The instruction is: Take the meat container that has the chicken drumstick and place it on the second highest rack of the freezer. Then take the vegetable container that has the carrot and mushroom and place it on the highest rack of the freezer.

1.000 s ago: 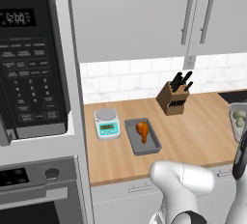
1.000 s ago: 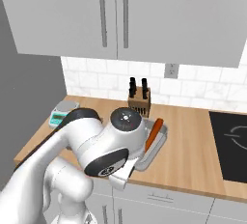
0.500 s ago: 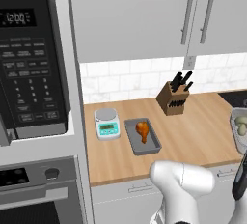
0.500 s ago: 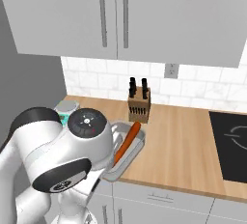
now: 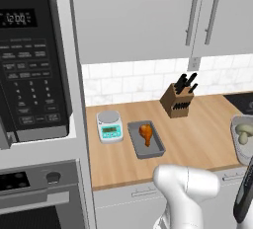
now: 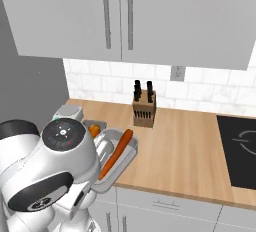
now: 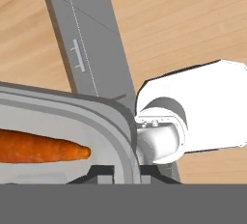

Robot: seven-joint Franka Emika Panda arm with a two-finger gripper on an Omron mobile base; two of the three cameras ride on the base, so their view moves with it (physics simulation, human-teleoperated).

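Observation:
My gripper is shut on the rim of the vegetable container, and the carrot lies inside it. In the right base view this grey container hangs tilted over the counter's front edge, next to my white arm, with the carrot lengthwise in it. From the left base view the container sits at the far right and the pale mushroom shows in it. The meat container rests on the counter with the chicken drumstick in it. The freezer and its racks are out of view.
A knife block stands at the back of the wooden counter. A kitchen scale sits left of the meat container. A microwave and oven fill the left; a black cooktop lies right. White wall cabinets hang overhead.
The vegetable container has travelled with my shut gripper toward the counter's front edge, leftward in the right base view. My arm has swung along. The meat container has not moved.

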